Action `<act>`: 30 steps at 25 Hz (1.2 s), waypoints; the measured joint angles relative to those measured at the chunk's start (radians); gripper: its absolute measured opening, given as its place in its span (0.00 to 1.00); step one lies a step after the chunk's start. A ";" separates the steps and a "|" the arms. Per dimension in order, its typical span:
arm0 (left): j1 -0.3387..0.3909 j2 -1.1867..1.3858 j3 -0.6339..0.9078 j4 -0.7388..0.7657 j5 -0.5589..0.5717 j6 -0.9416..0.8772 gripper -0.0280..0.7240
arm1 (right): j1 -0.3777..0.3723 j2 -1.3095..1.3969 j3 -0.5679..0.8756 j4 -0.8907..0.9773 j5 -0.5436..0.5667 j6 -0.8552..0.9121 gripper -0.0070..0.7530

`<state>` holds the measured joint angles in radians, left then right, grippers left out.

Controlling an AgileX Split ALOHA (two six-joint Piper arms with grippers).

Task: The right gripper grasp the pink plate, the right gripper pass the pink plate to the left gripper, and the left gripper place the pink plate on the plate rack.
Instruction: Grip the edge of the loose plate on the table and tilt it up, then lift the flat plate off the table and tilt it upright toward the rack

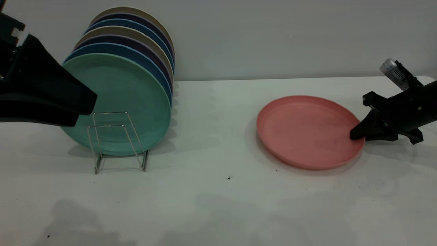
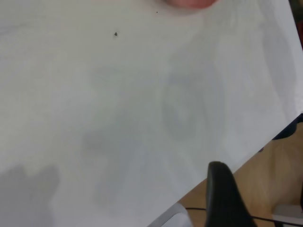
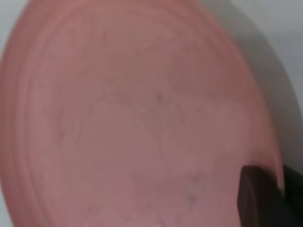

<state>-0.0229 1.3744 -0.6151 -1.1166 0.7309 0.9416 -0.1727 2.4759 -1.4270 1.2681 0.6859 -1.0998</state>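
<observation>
The pink plate [image 1: 307, 131] lies flat on the white table at the right. My right gripper [image 1: 357, 136] is at the plate's right edge, one finger over the rim and the other outside it, pinched on the rim. In the right wrist view the pink plate [image 3: 137, 118] fills the picture, with one finger [image 3: 258, 198] inside the rim and a dark one just outside it. My left gripper [image 1: 87, 111] hovers at the far left, in front of the racked plates, open and empty. The plate rack [image 1: 117, 143] stands at the left, its front wire loops free.
A teal-green plate [image 1: 119, 102] stands upright in the rack, with several dark blue and beige plates [image 1: 136, 37] behind it. The left wrist view shows bare table, the table's edge [image 2: 246, 156] and a sliver of the pink plate [image 2: 189, 3].
</observation>
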 joint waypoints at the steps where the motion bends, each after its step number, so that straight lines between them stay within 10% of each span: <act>1: 0.000 0.000 0.000 -0.003 0.000 0.000 0.59 | -0.002 -0.005 0.000 -0.033 0.019 -0.001 0.03; 12: 0.000 0.064 -0.001 -0.009 0.000 0.003 0.59 | 0.000 -0.092 0.000 -0.144 0.324 -0.038 0.03; 30: 0.000 0.128 -0.001 -0.055 -0.059 0.024 0.59 | 0.252 -0.106 0.000 -0.100 0.365 -0.037 0.03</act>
<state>-0.0229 1.5026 -0.6163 -1.1711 0.6724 0.9659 0.0793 2.3695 -1.4270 1.1681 1.0511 -1.1363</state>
